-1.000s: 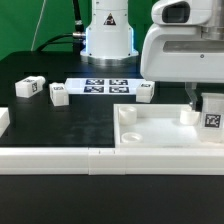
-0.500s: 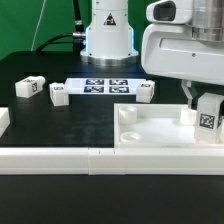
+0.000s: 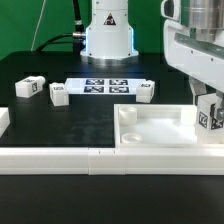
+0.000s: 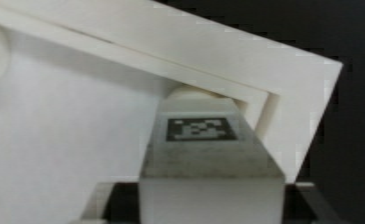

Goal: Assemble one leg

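My gripper [image 3: 209,108] is shut on a leg [image 3: 213,115], a small white block with a marker tag facing out. It holds the leg upright at the front right corner of the large white tray-like piece [image 3: 150,128]. In the wrist view the leg [image 4: 205,150] runs from between my dark fingers [image 4: 117,205] down to the tray's corner [image 4: 250,95]; I cannot tell whether its end touches. Three more legs lie on the black table: two at the exterior view's left [image 3: 30,87] [image 3: 58,94] and one behind the tray [image 3: 146,91].
The marker board [image 3: 105,86] lies at the back, in front of the robot base [image 3: 107,40]. A long white bar [image 3: 60,160] runs along the front edge. Another white part [image 3: 3,120] shows at the exterior view's left edge.
My gripper has turned in place. The held leg has stayed at the tray's right corner, moving only slightly.
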Action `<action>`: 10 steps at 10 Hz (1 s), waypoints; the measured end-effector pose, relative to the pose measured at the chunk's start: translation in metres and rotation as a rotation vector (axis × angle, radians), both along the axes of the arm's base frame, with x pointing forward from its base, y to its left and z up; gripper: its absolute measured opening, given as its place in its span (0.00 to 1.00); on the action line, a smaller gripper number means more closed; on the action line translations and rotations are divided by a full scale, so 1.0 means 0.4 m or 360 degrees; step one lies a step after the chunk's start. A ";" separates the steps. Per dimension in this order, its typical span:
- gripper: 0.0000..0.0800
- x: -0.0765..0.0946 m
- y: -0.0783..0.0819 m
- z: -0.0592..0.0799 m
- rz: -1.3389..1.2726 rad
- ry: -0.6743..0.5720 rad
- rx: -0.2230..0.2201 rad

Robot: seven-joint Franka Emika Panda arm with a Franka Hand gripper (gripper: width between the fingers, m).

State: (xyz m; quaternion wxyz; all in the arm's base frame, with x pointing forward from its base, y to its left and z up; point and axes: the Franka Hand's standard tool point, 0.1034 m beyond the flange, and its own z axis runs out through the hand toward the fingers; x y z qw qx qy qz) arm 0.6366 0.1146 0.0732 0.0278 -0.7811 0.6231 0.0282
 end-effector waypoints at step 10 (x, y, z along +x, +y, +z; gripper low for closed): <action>0.81 -0.007 0.025 -0.002 0.0390 -0.0022 0.0002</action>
